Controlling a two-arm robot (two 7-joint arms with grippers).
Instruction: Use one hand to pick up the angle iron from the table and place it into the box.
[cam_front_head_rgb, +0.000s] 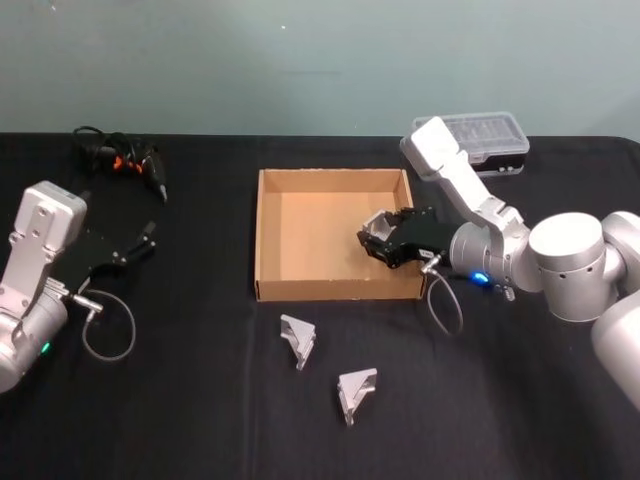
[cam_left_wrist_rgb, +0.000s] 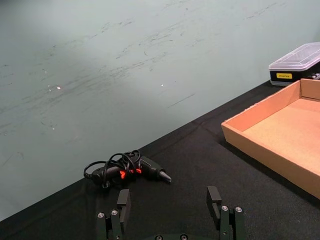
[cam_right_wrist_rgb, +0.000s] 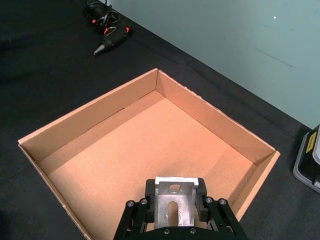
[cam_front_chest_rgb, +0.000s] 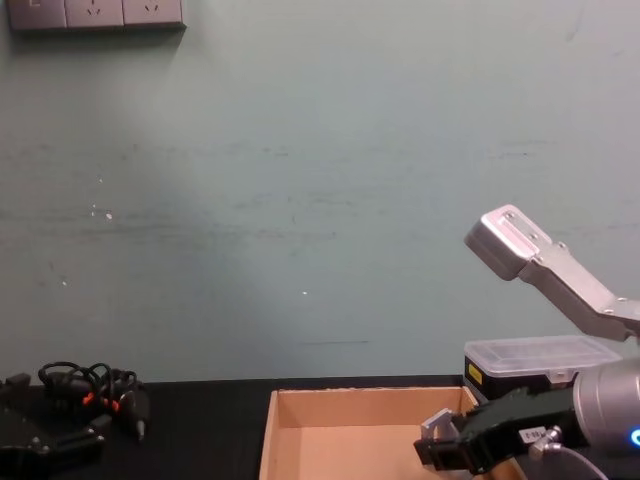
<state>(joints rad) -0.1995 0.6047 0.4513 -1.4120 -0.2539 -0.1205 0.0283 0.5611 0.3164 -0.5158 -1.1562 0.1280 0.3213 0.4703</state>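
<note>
Right gripper (cam_front_head_rgb: 375, 240) is positioned over the right-hand part of the box (cam_front_head_rgb: 268, 232), inside its walls, with its fingers clamped on either side of an angle iron (cam_right_wrist_rgb: 173, 199). The right wrist view shows this bracket upright between the fingers, slotted face to the camera; its lower portion is hidden by the gripper body. How far the bracket sits above the box floor cannot be determined: in the chest view the underside of the gripper is cut off by the picture's bottom edge, and in the head view the bracket is largely masked by the black fingers. A second angle iron (cam_front_head_rgb: 298, 339) lies on the table (cam_front_head_rgb: 190, 410) just in front of the box's near wall, and a third angle iron (cam_front_head_rgb: 356, 392) lies nearer the robot and slightly to the right, apart from the second. Left gripper (cam_left_wrist_rgb: 168, 194) is parked low over the table at the left, well apart from the box, fingers spread and nothing between them. A cable bundle (cam_front_head_rgb: 125, 160) with orange bits lies at the far left. A plastic case (cam_front_head_rgb: 490, 140) stands behind the box's right corner, partly hidden by the right arm.
</note>
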